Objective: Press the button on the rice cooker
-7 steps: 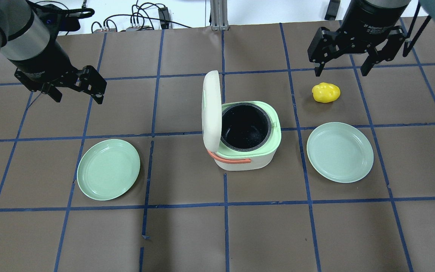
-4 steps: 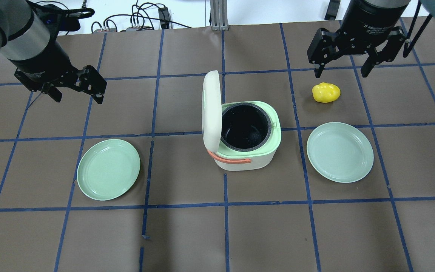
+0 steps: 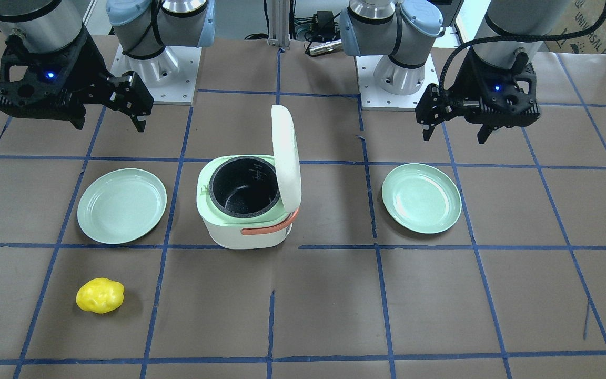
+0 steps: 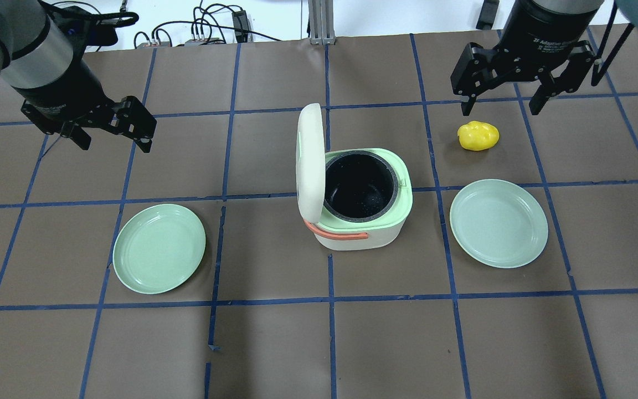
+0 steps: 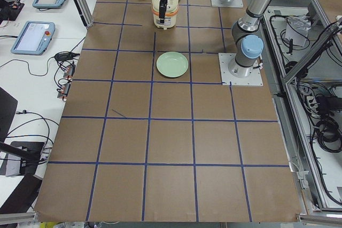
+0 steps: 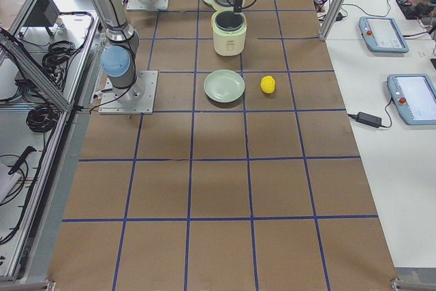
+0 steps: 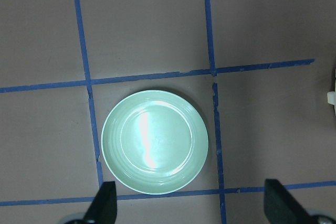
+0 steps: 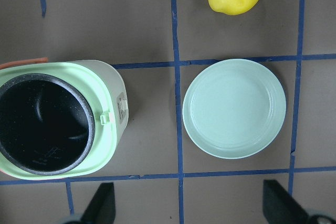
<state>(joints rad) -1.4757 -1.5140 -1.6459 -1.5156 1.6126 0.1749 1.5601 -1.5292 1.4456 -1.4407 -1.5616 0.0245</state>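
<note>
The white and green rice cooker (image 4: 360, 235) stands mid-table with its lid (image 4: 310, 160) swung upright and its black pot (image 4: 360, 185) empty; it also shows in the front view (image 3: 240, 234). A small green latch tab (image 8: 106, 117) sits on its rim. No button face shows clearly. My left gripper (image 4: 114, 137) is open and empty, high over the table to the cooker's left; its fingers (image 7: 105, 205) frame a green plate. My right gripper (image 4: 500, 105) is open and empty, far right of the cooker, with fingers (image 8: 102, 205) at the bottom of the right wrist view.
One green plate (image 4: 159, 248) lies left of the cooker and another (image 4: 499, 223) right of it. A yellow lumpy object (image 4: 478, 136) lies behind the right plate. Cables and arm bases are at the table's back.
The right gripper has shifted very slightly. The left arm, the cooker, the plates and the yellow object have not moved.
</note>
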